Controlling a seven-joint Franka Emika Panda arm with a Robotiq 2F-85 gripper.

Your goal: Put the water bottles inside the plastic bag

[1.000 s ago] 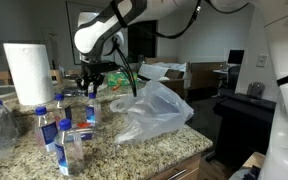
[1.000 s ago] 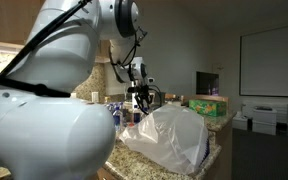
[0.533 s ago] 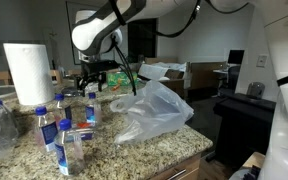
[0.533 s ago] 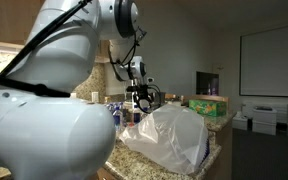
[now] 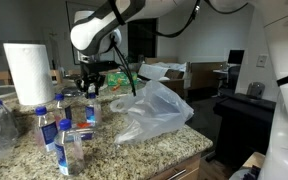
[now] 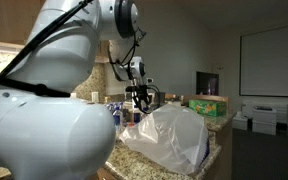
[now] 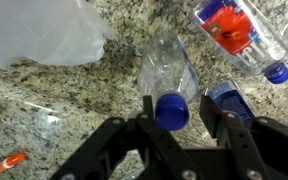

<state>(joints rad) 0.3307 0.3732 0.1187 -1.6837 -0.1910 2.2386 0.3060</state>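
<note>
In the wrist view your tool (image 7: pixel 179 105) runs off the bottom edge, blurred; up-left of it the plastic bag (image 7: pixel 39 30) is cut by the frame; right of it, the tool half hides one water bottle (image 7: pixel 229 97).

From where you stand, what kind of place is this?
Probably a kitchenette counter in an office or lab. There is a speckled granite countertop, a paper towel roll, and what looks like a projector screen on the far wall.

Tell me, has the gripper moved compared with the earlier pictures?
Yes, a little. In an exterior view the gripper is still in nearly the same place relative to the paper towel roll and the plastic bag, at about the same height.
</note>
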